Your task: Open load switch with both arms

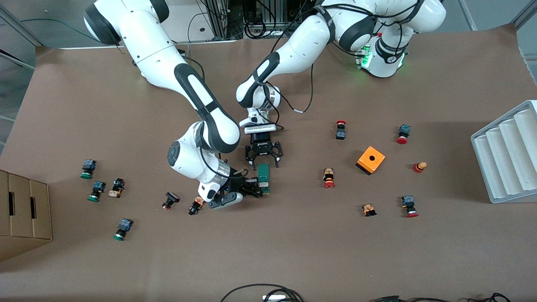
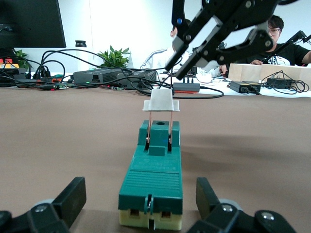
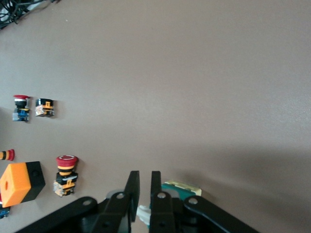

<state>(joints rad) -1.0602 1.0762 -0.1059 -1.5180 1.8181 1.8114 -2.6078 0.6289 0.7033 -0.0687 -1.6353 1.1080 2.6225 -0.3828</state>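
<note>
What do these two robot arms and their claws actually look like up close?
Both arms are thick, rounded white tubes with black bands at the joints. Loose black cables run along the left arm, and its base glows green. The left gripper and the right gripper are black two-finger claws; the left one bears a small white logo. A pale flat camera bar sits on the left wrist.

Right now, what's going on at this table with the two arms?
The two white arms are working on the narrow dark-green load switch at the middle of the brown table. The right gripper is closing on the switch's small white lever, which stands raised. The left gripper is open, its fingers on either side of the switch's end nearer the bases, not yet clamped.
</note>
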